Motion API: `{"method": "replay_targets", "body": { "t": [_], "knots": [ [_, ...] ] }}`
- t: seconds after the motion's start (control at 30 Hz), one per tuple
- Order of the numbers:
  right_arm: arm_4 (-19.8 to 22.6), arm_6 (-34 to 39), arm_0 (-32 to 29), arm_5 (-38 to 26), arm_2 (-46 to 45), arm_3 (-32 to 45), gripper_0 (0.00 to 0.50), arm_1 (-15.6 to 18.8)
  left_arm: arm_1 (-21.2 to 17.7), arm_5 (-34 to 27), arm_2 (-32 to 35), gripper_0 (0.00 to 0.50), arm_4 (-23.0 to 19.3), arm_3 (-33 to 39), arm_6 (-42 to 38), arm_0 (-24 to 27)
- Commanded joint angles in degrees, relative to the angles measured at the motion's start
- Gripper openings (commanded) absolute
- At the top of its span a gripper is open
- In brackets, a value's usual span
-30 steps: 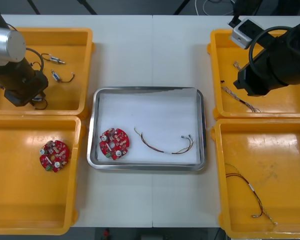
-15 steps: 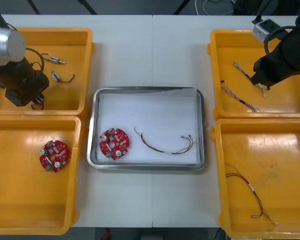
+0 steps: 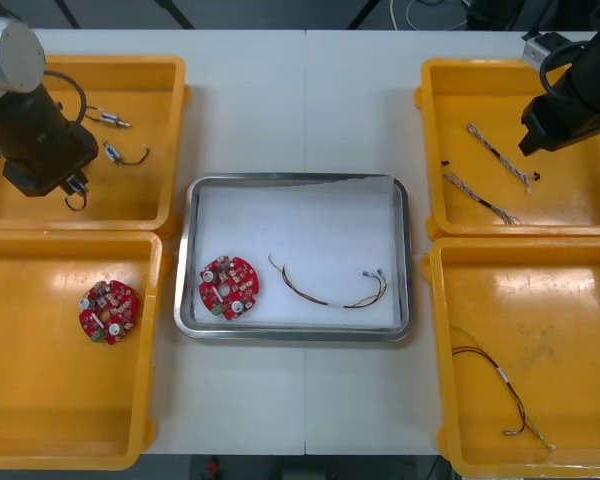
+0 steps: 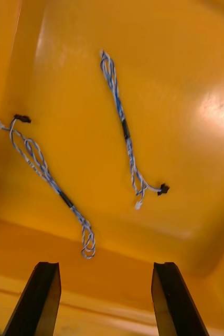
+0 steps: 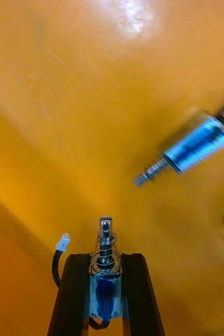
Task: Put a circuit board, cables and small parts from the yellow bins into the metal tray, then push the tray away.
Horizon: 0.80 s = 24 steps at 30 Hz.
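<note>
Circuit board [image 3: 228, 287] and cable [image 3: 325, 293] inside metal tray [image 3: 298, 180], mid tabletop [image 3: 300, 100]. Farther left: left end effector [image 5: 105, 286] clamped on small metal part [image 5: 106, 247], lower half hidden between fingers [image 5: 72, 294]. Farther right: right end effector [image 4: 105, 299] spread wide above blue-and-white cables [image 4: 123, 126].

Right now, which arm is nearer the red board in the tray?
Left. Its jaws, shut on a small metal part, hang over the far left bin, left of the board; the right arm's open jaws hang over the far right bin.
</note>
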<state>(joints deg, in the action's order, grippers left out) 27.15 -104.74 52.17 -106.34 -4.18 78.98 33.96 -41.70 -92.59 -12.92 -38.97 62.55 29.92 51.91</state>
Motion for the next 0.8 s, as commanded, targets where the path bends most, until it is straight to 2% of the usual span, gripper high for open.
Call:
{"method": "replay_targets", "body": {
  "t": [0.03, 0.17, 0.33, 0.53, 0.8],
  "knots": [
    [-1.58, -5.74, 3.64, 4.30, -1.80, -2.69, 0.500, 1.28, -1.01, -5.05, 1.94, 0.000, 0.21, 8.47, 2.07, 2.67],
    [-1.58, -8.11, 4.87, 8.16, -2.24, -6.82, 0.500, 1.28, -0.92, -8.48, 1.85, 0.000, -0.49, 13.92, 2.42, 2.67],
    [-1.40, -10.57, 8.30, 14.23, -2.24, -15.35, 0.500, 1.28, -0.83, -12.88, 0.79, 0.000, -3.66, 22.79, 2.77, 2.67],
    [-1.22, -11.10, 9.53, 21.35, -2.24, -21.41, 0.500, 0.23, -0.75, -16.74, -1.93, 0.000, -7.26, 32.72, 1.89, 2.76],
    [-0.34, -11.45, 9.53, 27.85, -2.24, -28.27, 0.500, -1.09, -0.40, -17.41, -5.45, 0.000, -12.27, 43.36, 1.10, 2.67]
  ]
}}
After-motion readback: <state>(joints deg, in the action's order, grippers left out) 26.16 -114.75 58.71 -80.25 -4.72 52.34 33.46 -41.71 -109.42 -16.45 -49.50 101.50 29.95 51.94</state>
